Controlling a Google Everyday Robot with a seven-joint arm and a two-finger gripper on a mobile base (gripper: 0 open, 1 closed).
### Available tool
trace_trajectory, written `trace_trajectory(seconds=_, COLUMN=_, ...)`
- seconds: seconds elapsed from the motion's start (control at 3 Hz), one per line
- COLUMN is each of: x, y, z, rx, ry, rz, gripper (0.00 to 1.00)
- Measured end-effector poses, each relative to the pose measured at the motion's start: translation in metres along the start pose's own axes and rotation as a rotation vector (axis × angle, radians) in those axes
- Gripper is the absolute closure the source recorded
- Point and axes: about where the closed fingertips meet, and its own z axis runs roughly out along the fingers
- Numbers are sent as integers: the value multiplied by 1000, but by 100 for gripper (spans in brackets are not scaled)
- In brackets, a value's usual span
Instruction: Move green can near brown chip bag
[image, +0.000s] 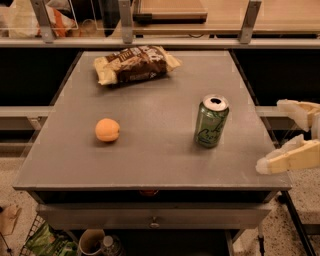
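The green can (211, 121) stands upright on the right part of the grey table (150, 160), silver top up, pale lettering on its side. The brown chip bag (135, 64) lies at the table's far side, left of centre, well apart from the can. My gripper (287, 136) is at the right edge of the view, just off the table's right edge and to the right of the can, not touching it. Its two cream fingers (287, 159) are spread apart with nothing between them.
A round orange fruit (107, 130) sits on the left part of the table. A shelf rail with metal posts (125, 22) runs behind the table. A drawer front (155, 217) is below the near edge, and clutter lies on the floor at the lower left.
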Motion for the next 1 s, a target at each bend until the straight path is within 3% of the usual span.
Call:
trace_trajectory(seconds=0.67, x=-7, y=-8, z=21, rx=61, ry=-71, rz=-90, gripper=0)
trace_trajectory(seconds=1.0, x=-8, y=-18, z=40, rx=86, ry=-113, rz=-105, gripper=0)
